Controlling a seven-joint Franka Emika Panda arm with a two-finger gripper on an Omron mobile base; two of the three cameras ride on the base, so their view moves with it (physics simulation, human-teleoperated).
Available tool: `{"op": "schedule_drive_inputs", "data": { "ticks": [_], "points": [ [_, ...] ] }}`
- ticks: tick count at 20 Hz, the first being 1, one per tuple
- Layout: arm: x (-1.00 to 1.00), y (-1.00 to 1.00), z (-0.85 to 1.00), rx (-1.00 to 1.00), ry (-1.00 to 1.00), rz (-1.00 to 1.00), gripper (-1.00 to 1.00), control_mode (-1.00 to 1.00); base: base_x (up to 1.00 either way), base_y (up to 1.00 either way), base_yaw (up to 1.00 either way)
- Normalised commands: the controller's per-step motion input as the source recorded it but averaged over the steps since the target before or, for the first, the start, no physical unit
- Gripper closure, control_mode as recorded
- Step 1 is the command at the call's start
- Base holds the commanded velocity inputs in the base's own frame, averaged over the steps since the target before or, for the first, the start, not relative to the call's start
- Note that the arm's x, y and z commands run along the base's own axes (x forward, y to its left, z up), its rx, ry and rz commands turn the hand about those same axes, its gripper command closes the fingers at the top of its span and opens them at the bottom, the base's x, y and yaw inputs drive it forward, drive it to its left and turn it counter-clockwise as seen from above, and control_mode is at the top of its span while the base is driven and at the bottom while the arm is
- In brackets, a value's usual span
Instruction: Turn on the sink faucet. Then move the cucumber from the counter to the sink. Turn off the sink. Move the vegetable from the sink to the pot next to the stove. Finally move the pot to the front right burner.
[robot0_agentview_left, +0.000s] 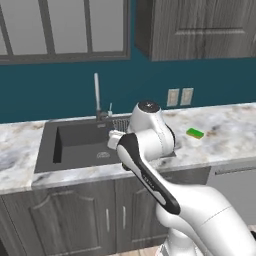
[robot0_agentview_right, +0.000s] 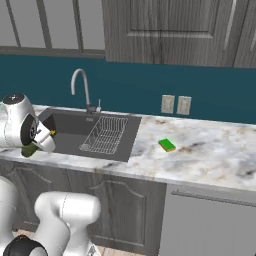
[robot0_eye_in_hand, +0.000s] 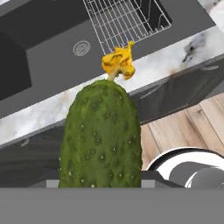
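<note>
My gripper (robot0_agentview_right: 39, 142) is shut on the cucumber (robot0_eye_in_hand: 103, 135), a dark-green bumpy oblong with a yellow flower at its tip. In the hand view it stands upright and hides the fingertips. It hangs over the front rim of the sink (robot0_agentview_right: 67, 129), a dark-grey basin set in the marble counter (robot0_agentview_right: 200, 155). In the right base view the cucumber (robot0_agentview_right: 29, 149) shows green under the hand. The silver gooseneck sink faucet (robot0_agentview_left: 96, 92) stands behind the basin; I cannot tell whether water runs. The pot and the stove are out of view.
A wire rack (robot0_agentview_right: 105, 134) lies in the basin's right part, the round drain (robot0_eye_in_hand: 81, 48) left of it. A green sponge (robot0_agentview_right: 167, 145) lies on the counter to the right. Two outlets (robot0_agentview_right: 176, 104) sit on the teal wall. Grey cabinet doors (robot0_agentview_left: 85, 217) stand below.
</note>
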Motion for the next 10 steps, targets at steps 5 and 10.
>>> {"op": "schedule_drive_inputs", "data": {
  "ticks": [5, 10],
  "points": [
    [0.00, 0.00, 0.00, 0.00, 0.00, 0.00, 1.00, 1.00, -0.63, -0.07, 0.01],
    [0.00, 0.00, 0.00, 0.00, 0.00, 0.00, 1.00, 1.00, -0.51, -0.14, 0.11]
  ]
}}
